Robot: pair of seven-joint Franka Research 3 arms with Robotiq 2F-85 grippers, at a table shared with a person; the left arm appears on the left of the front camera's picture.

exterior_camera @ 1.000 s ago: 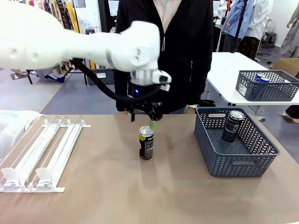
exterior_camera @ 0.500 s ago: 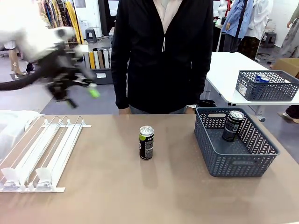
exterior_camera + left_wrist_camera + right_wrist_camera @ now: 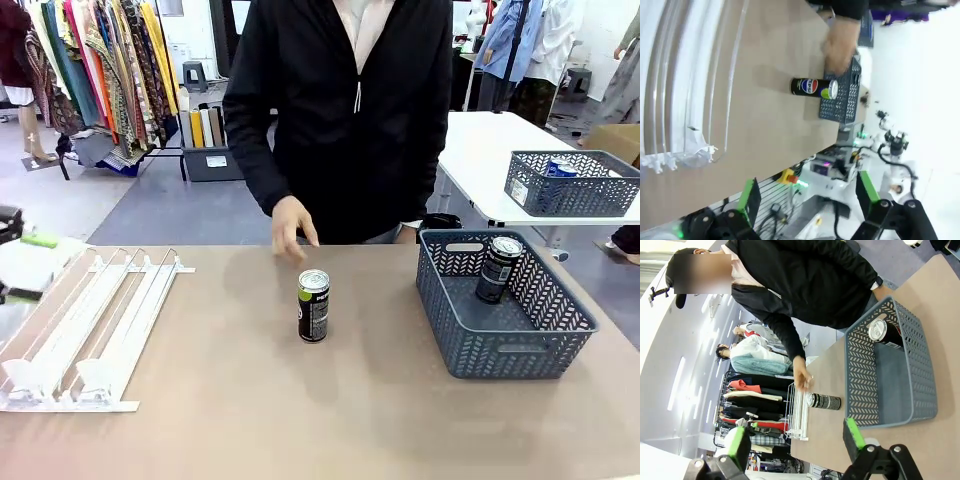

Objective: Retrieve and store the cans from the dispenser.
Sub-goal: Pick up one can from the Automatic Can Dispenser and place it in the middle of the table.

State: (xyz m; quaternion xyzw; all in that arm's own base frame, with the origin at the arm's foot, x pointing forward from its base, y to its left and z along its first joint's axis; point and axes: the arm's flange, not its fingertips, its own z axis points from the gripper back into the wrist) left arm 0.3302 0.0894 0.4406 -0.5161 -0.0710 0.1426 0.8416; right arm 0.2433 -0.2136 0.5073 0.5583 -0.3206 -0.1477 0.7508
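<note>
The left claw [image 3: 805, 197] stands wide with nothing between its fingers, high up beside the dispenser [image 3: 685, 85], well apart from the dark can [image 3: 814, 87] upright mid-counter [image 3: 300, 400]. The right claw [image 3: 795, 440] also gapes wide; beyond it the grey basket [image 3: 920, 390] holds a second can [image 3: 882, 331]. A person's hand [image 3: 292, 228] hovers near the mid-counter can.

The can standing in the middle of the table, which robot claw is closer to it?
Hard to call; neither is close. The left gripper sits at the table's left edge beyond the dispenser, far from the can. The right gripper hangs back, viewing it from beyond the basket.
</note>
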